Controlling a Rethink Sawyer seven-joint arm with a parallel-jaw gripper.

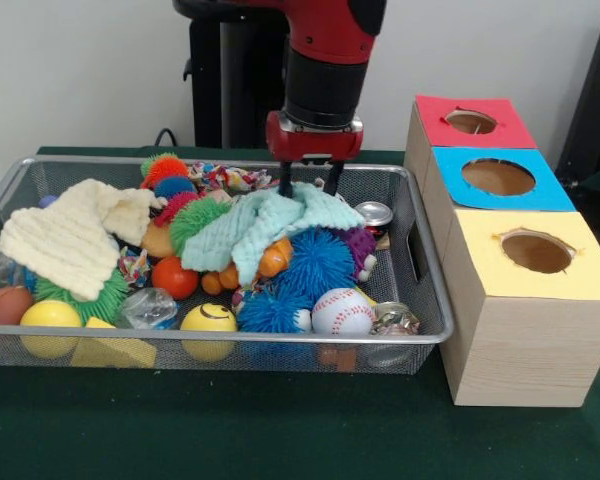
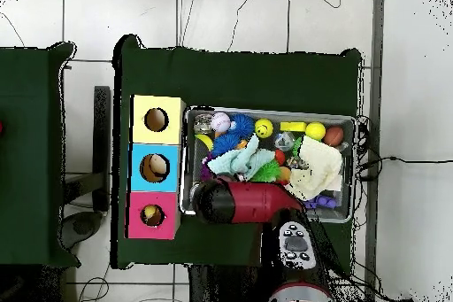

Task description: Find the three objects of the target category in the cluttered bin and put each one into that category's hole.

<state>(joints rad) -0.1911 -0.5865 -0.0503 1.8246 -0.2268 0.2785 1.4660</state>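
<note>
Taking the front view's bin as a clock face, the wire bin holds, along its near rim, a plain yellow ball at 8 o'clock, a smiley ball at 6 and a baseball at 5, with a crushed can just beside the baseball. Behind these lie blue spiky balls and an orange ball, partly buried.

Over the middle of the heap lies the teal cloth, which I judge to be the thing now sought, since the gripper stands right on its far edge at about 1 o'clock. A cream cloth of the same sort covers the 9 o'clock side. The gripper's fingers stand apart, tips down in the teal cloth's folds, not yet pinched together.

The cloth should be light, limp and not at all fragile. It will drape and may drag spiky balls up with it. A raised fold is the best place to pinch, and a high lift will be needed to clear the clutter. An upright can sits near the gripper at 2 o'clock and could be knocked.

Beside the bin at 3 o'clock stand three holed boxes: the yellow box nearest, the blue box next and the red box farthest. The overhead view shows something pale inside the blue one.
</note>
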